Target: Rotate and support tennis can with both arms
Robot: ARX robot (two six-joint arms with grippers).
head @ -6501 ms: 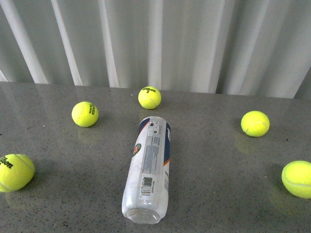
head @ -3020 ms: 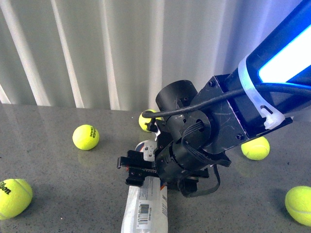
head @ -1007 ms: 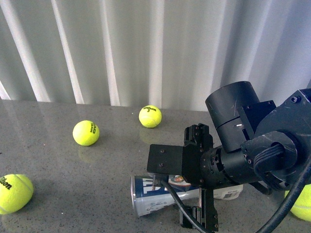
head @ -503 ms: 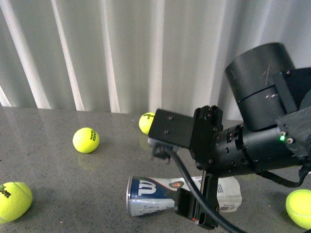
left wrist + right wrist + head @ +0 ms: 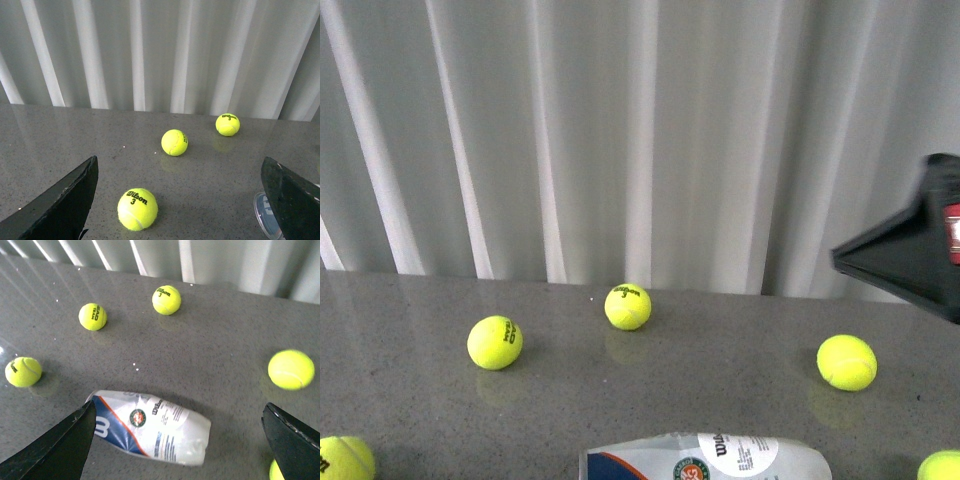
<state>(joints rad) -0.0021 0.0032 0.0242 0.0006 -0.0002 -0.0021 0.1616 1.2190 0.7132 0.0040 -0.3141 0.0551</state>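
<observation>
**A:** Your can (image 5: 150,427) lies on its side on the table (image 5: 225,340), close in front of the robot, and nothing is touching it. The left gripper (image 5: 179,170) and the right gripper (image 5: 178,410) both have their jaws spread wide and empty, with the right one hanging over the can.

**B:** Yep, and it's a round tube on a slick top. If you nudge one end first, it probably rolls or spins away. Also watch the ball (image 5: 291,369) near its clear end. Clip that and it may knock the can. Squeeze too hard and the thin plastic likely buckles.
</observation>
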